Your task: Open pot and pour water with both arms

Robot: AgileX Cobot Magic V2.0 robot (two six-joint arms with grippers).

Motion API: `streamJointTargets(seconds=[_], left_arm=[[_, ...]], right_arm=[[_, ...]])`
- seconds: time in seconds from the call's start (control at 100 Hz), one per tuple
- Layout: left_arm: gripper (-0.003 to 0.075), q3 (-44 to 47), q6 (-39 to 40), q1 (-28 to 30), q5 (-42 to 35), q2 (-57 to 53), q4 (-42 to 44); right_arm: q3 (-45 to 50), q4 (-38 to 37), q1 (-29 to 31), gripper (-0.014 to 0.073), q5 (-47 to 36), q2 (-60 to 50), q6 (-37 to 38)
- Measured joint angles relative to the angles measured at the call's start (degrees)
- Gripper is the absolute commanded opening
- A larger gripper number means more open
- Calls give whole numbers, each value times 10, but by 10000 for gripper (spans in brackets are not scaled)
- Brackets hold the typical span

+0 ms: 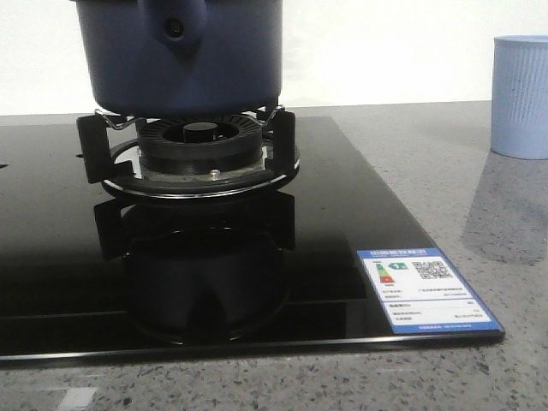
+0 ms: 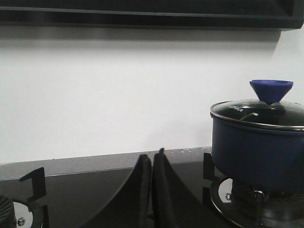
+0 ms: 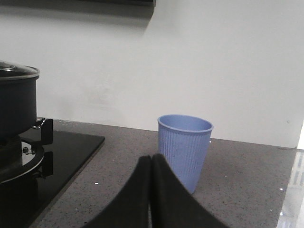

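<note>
The dark navy-blue pot [image 1: 180, 56] stands on the burner grate of the black glass hob, its handle mount facing me. In the left wrist view the pot [image 2: 259, 152] carries a glass lid [image 2: 261, 111] with a blue cone knob [image 2: 271, 90]. My left gripper [image 2: 152, 159] is shut and empty, low over the hob beside the pot and apart from it. My right gripper [image 3: 151, 161] is shut and empty over the grey counter, just in front of the light blue ribbed cup [image 3: 185, 149]. Neither gripper shows in the front view.
The black hob [image 1: 342, 223] has a blue-and-white label [image 1: 425, 291] at its front right corner. The cup [image 1: 521, 94] stands on the grey counter right of the hob. A second burner [image 2: 14, 211] lies left of the left gripper. A white wall runs behind.
</note>
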State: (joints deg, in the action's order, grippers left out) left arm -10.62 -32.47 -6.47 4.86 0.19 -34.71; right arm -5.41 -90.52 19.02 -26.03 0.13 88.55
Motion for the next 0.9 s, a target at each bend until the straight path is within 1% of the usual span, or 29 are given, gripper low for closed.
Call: streamJointTargets(seconds=[0.71,0.85,0.9], left_arm=[[-20,0,0,0,3,0,-5],[-20,0,0,0,-15,0,-5],[-20,0,3,0,-16,0,10]], right_arm=[[1,0,0,-70,1,0,1],[1,0,0,-70,1,0,1],[1,0,0,-70,1,0,1]])
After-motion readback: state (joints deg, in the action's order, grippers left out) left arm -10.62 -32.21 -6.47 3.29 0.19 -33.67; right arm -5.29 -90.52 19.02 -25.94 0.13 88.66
